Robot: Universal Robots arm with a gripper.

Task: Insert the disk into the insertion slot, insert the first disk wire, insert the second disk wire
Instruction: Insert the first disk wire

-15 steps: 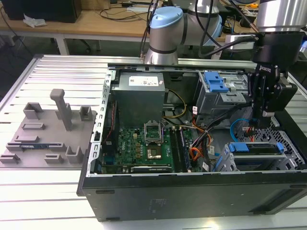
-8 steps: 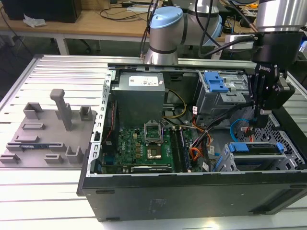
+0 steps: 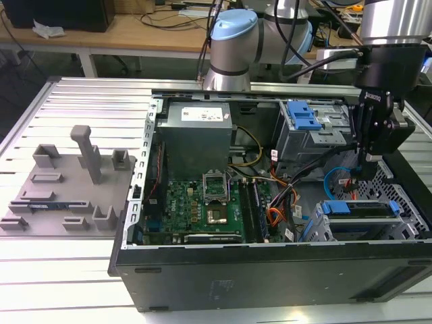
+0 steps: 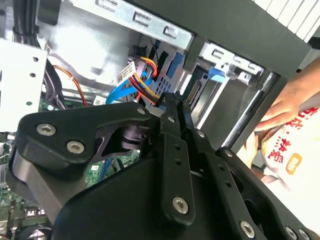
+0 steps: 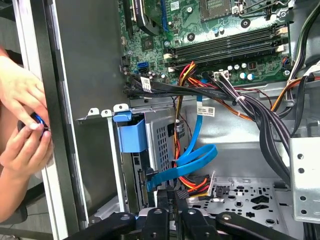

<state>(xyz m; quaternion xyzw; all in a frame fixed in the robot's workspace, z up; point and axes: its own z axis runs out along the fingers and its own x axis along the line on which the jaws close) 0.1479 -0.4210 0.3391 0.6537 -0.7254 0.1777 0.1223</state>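
The disk point(image 3: 358, 209), in a blue carrier, sits inside the insertion slot point(image 3: 318, 231), the grey perforated cage at the exterior view's right. In the first wrist view its blue tab point(image 5: 132, 136) shows beside the cage wall point(image 5: 162, 137). My gripper point(image 3: 368, 173) hangs just behind that cage. Its fingers point(image 5: 159, 212) stand close together on the dark connector of the first disk wire point(image 5: 192, 186), an orange, red and black bundle point(image 4: 146, 75). The second disk wire point(image 5: 196, 159), a light-blue flat cable point(image 4: 119, 94), loops right beside it, with one end at the disk's rear edge.
A taller grey bay with a blue latch point(image 3: 307, 125) stands behind the gripper. The motherboard point(image 3: 202, 202) and power supply point(image 3: 196, 131) fill the case's other half. A person's hands point(image 5: 20, 120) hold something just outside the case wall point(image 5: 85, 75). A grey fixture plate point(image 3: 67, 182) lies outside the case.
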